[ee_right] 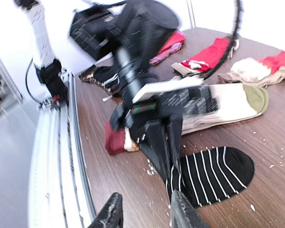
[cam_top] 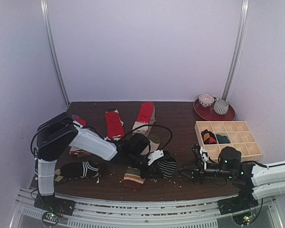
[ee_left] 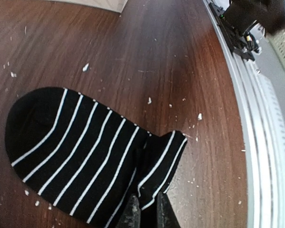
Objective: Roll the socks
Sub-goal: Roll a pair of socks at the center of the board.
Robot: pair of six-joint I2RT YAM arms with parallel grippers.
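Black sock (ee_left: 80, 152): white-striped, laid flat on the surface (ee_left: 147, 47), cuff end bunched.
Left pincer (ee_left: 146, 211): pinched on the sock's cuff edge.
Right pincer (ee_right: 145, 213): spread, nothing held, seen near the sock.

We find the black fabric sock with thin white stripes (cam_top: 167, 166) near the front edge of the dark wooden surface (cam_top: 180, 118), with the left pincer (ee_left: 146, 213) on its left end. Left of it lies the beige banded fabric sock (cam_top: 133, 176), and behind it the red fabric socks (cam_top: 114, 124). At the right sits the pale wooden compartment tray (cam_top: 228, 137). The right pincer (ee_right: 142, 211) is between the two.
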